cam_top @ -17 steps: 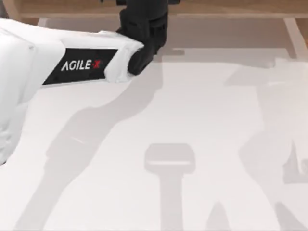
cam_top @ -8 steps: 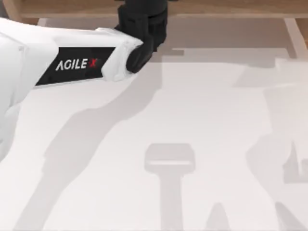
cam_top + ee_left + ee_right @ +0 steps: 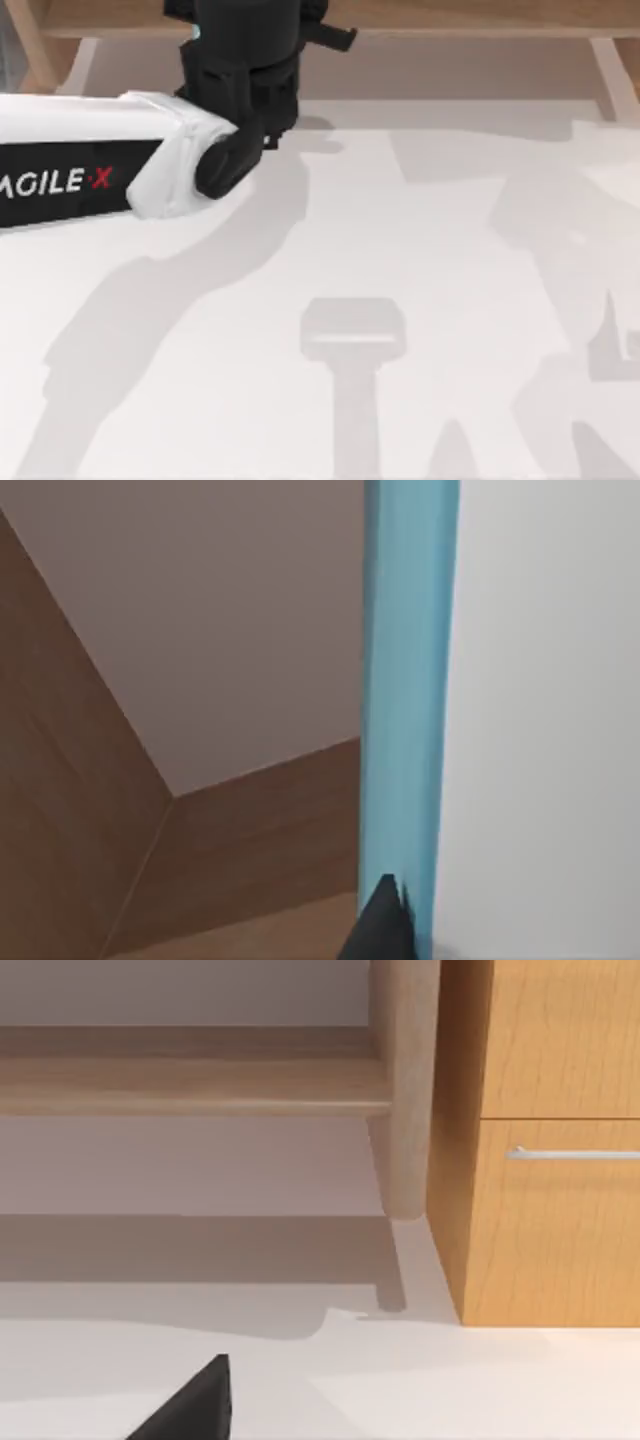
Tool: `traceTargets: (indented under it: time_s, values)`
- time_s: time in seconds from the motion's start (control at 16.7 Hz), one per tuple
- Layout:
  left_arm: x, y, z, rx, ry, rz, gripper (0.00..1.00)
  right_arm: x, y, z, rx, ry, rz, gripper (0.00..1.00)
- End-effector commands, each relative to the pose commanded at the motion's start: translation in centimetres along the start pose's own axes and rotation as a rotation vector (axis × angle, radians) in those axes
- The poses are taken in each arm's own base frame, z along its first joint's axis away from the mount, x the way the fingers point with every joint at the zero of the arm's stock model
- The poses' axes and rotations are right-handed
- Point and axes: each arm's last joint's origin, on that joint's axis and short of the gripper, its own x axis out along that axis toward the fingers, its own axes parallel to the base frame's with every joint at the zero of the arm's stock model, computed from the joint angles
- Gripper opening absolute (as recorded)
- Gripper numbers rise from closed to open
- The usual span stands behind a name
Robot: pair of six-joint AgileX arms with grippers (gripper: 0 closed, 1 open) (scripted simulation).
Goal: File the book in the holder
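Left arm (image 3: 90, 180): reaches from the table's left edge toward the shelf (image 3: 450, 15) at the far side, its black wrist over the shelf's front edge.
Left gripper (image 3: 380, 930): closed on the book; one dark fingertip (image 3: 378, 925) presses the cover.
Book (image 3: 405, 710): held in the left gripper, its light-blue cover edge-on, close beside brown wooden panels (image 3: 240, 850) that meet in a corner.
Table (image 3: 400, 250): white, crossed by arm shadows.
Right gripper (image 3: 190, 1405): parked near the shelf's leg (image 3: 405, 1090) and a wooden cabinet (image 3: 540, 1140); I cannot tell whether it is open.
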Motion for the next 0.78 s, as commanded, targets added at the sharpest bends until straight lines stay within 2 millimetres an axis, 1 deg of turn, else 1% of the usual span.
traceTargets:
  time_s: [0.18,0.3,0.42,0.6,0.78]
  values:
    - [-2.4,3.7,-1.6,0.160,0.066,0.068,0.00,0.0,0.0,0.0,0.000,0.000,0.000,1.00]
    - [-3.8,6.2,-3.4,0.274,0.126,0.106,0.00,0.0,0.0,0.0,0.000,0.000,0.000,1.00]
    - [-5.1,8.4,-5.6,0.393,0.194,0.126,0.00,0.0,0.0,0.0,0.000,0.000,0.000,1.00]
    - [-6.7,11.1,-9.3,0.567,0.296,0.119,0.00,0.0,0.0,0.0,0.000,0.000,0.000,1.00]
    - [-7.6,13.4,-12.8,0.721,0.390,0.072,0.00,0.0,0.0,0.0,0.000,0.000,0.000,1.00]
